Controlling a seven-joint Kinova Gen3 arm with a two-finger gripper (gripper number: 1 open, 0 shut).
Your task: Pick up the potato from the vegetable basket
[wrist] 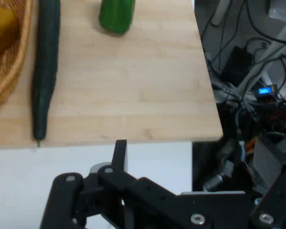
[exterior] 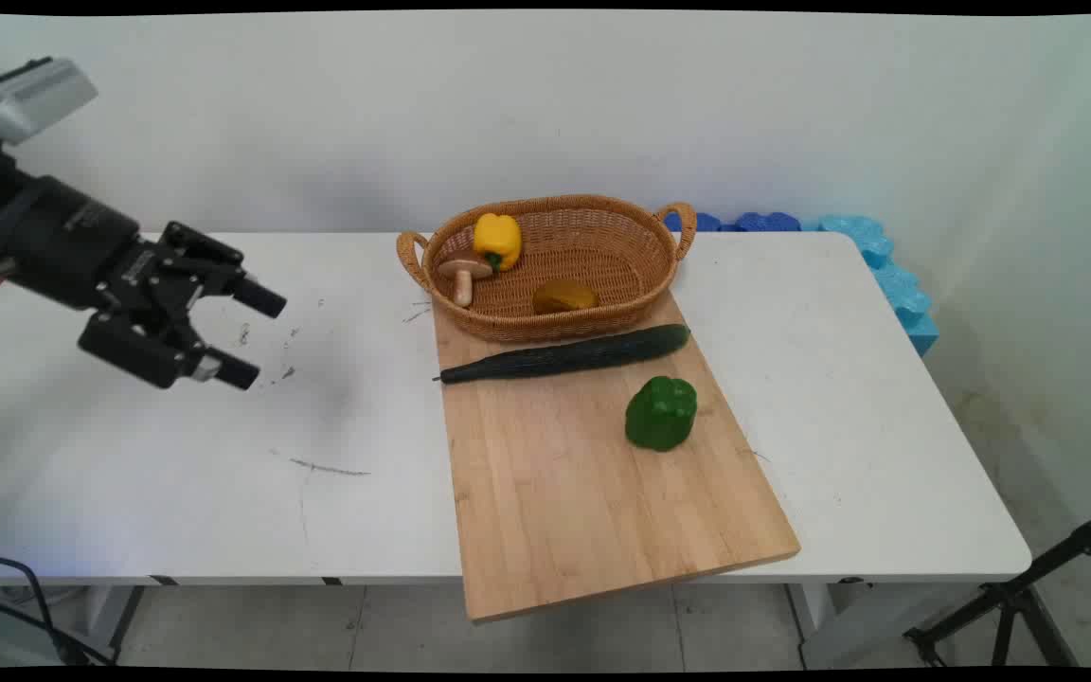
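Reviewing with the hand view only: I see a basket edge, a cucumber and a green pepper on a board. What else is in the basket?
Observer: The oval woven wicker basket also holds a yellow bell pepper and a brown-capped mushroom, at its left end.
Operator: Is the pincer open?
Observer: Yes, the black two-finger pincer is open and empty.
Operator: Where is it?
Observer: Above the white table, left of the light wooden cutting board, clear of it.

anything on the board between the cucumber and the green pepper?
No. In the main view only bare wood of the cutting board separates the cucumber from the green pepper; the hand view shows the same.
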